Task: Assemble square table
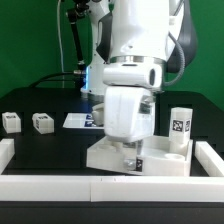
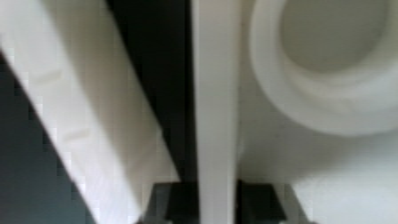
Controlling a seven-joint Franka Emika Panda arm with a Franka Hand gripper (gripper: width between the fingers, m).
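While the hand grips one slab's thin wall, two legs lie loose, a third leg upright.

The black table carries a small white block leg, a second leg, the marker board and a large white plastic square slab.

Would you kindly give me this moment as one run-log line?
gripper: shut on tabletop rim | two loose legs: exterior view's left | third leg: upright, exterior view's right
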